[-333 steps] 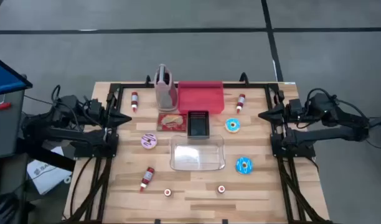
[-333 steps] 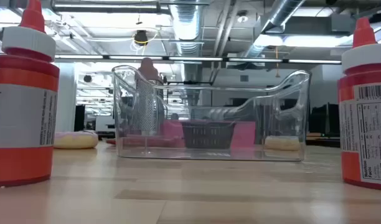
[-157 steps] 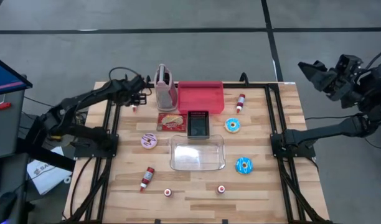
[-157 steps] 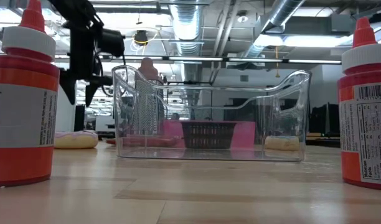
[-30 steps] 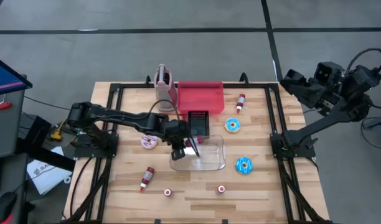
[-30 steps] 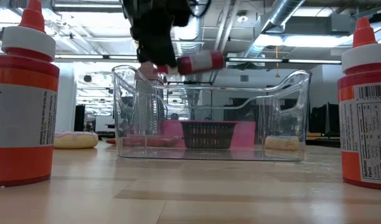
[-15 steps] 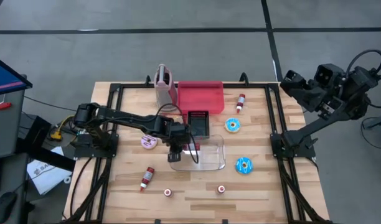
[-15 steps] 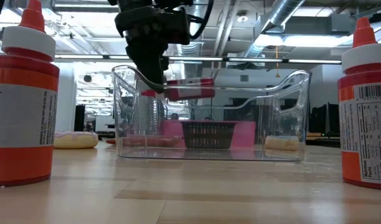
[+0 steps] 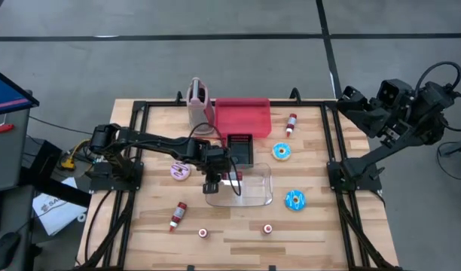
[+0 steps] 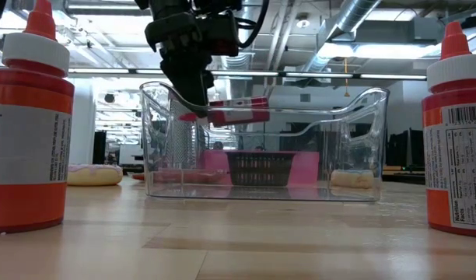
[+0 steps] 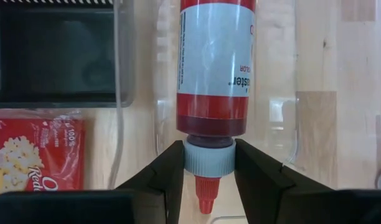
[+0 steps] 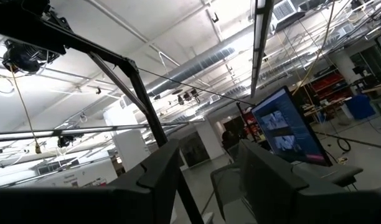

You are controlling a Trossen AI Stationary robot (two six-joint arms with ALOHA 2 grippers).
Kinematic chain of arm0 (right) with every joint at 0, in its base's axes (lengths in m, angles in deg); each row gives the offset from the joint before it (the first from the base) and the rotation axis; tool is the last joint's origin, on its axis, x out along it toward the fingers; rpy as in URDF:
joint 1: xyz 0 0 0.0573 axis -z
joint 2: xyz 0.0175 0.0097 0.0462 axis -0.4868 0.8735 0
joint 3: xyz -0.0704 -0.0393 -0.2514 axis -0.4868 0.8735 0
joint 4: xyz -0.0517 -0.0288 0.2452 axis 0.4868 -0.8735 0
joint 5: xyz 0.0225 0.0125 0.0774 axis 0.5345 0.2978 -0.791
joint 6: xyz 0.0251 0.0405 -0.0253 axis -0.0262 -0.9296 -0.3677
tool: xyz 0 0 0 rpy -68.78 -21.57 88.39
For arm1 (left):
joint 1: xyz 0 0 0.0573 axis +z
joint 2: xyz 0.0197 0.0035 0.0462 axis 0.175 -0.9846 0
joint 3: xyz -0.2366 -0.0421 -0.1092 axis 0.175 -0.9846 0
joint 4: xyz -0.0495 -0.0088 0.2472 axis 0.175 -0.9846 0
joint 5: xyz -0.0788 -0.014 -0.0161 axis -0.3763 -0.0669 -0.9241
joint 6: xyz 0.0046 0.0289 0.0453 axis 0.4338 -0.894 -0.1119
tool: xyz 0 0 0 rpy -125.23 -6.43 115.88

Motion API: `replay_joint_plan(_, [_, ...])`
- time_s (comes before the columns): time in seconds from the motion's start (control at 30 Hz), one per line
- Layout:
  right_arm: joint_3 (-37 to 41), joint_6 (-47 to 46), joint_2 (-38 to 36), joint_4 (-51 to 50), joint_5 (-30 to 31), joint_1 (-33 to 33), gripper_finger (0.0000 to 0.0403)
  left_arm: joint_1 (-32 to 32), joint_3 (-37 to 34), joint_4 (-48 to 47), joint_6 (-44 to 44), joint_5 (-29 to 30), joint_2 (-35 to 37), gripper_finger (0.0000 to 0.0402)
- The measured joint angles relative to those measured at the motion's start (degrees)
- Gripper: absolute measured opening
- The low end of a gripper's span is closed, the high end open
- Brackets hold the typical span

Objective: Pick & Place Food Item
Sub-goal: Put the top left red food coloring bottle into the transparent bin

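A red sauce bottle (image 11: 212,62) with a white cap hangs level over the clear plastic bin (image 9: 253,197), at about rim height in the low view (image 10: 239,111). My left gripper (image 11: 207,171) is shut on it, reaching in over the bin's left end (image 9: 215,178). The bottle's body points toward the table's right edge. My right gripper (image 9: 348,98) is raised beyond the table's far right corner, open and holding nothing; its wrist view shows the ceiling, a monitor, a chair and the floor. My left gripper pinches the bottle's white cap (image 11: 207,154) between its two fingers (image 11: 169,168), just below the red body. The fingers point down across the bottle's length, and the red nozzle (image 11: 205,194) points back between them. The bottle hangs level, clear of the bin's floor.
A black basket (image 9: 239,149), a red tray (image 9: 243,117) and a pink grater (image 9: 198,94) stand behind the bin. On the table lie a pink donut (image 9: 180,172), two blue donuts (image 9: 282,151) (image 9: 294,199), and more red bottles (image 9: 177,216) (image 9: 291,123).
My left gripper has come down with the bottle, from above the bin's rim to about rim height, shifting a little toward the table's left. The bottle has stayed level in the hold. In the last half second it has barely moved.
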Motion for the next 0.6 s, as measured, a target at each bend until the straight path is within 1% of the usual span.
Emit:
replay_joint_plan(0.1, [0.0,0.0,0.0,0.18,0.02,0.0,0.0159,0.41,0.0,0.35,-0.02,-0.05,0.0,0.0115])
replay_joint_plan(0.2, [0.0,0.01,0.0,0.83,0.01,0.0,0.0159,0.57,-0.05,0.47,-0.29,-1.6,0.0,0.0115])
replay_joint_plan(0.43, [0.0,0.02,0.0,1.22,0.0,0.0,0.0159,0.33,-0.09,0.79,-3.09,-1.81,0.0,0.0115])
replay_joint_plan(0.6, [0.0,0.02,0.0,1.31,0.0,0.0,0.0159,0.33,-0.42,1.46,-3.7,-1.88,-2.39,0.0115])
